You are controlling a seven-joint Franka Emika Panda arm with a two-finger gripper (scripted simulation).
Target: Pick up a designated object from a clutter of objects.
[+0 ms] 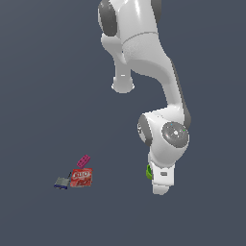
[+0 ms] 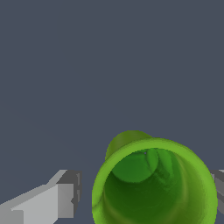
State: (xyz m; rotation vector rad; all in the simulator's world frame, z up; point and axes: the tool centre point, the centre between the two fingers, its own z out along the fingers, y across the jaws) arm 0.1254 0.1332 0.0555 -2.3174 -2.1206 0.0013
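Lime-green cup [image 2: 154,183] between the gripper [image 2: 144,197] fingers, mouth toward the wrist camera.

Seen in the wrist view as a hollow round rim with a darker green inside, one grey finger [image 2: 70,192] just beside its wall with a thin gap showing, the other at the picture's edge; whether clamped or merely straddled cannot be told. In the exterior view, only a green sliver [image 1: 149,171] beside the white hand [image 1: 161,180]. Well apart toward that view's left: red box [image 1: 81,177], magenta brick [image 1: 83,161] just behind it, grey-blue flat item [image 1: 61,182] beside it.
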